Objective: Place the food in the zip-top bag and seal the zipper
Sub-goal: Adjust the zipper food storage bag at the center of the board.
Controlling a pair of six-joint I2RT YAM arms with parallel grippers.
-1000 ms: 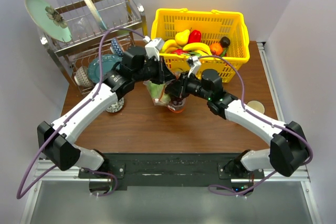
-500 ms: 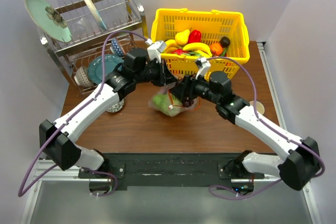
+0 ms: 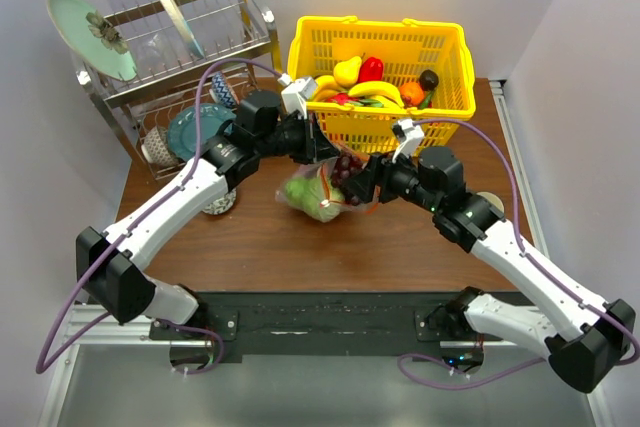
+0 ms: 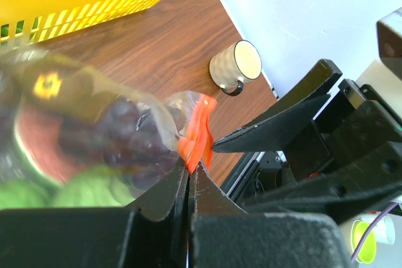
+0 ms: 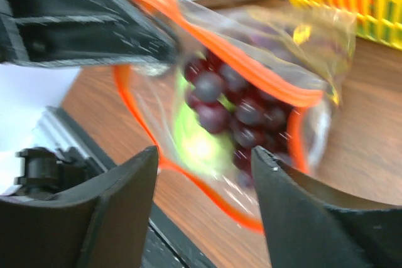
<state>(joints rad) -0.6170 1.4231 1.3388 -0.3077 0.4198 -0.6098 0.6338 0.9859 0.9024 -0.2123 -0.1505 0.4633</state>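
Note:
The clear zip-top bag (image 3: 318,193) hangs over the table's middle, holding the dark red grape bunch (image 5: 233,108) and a round green piece (image 5: 197,140). No eggplant shows. My left gripper (image 3: 322,152) is shut on the red-orange zipper (image 4: 196,135) at the bag's upper edge; in the left wrist view (image 4: 191,164) the strip is pinched between the fingertips. My right gripper (image 3: 362,183) is open and empty just right of the bag. In the right wrist view (image 5: 204,155) its fingers stand apart in front of the bag's gaping mouth, whose zipper (image 5: 251,70) loops around the food.
A yellow lattice basket (image 3: 380,24) full of plastic fruit stands right behind the bag. A metal dish rack (image 3: 180,47) with plates is at the back left. A small cup (image 3: 487,203) stands at the right, and a patterned bowl (image 3: 218,202) sits under the left arm.
My right gripper has let go and moved a little to the right, still close at the bag. The bag, upright between both grippers before, now sags from the left gripper alone.

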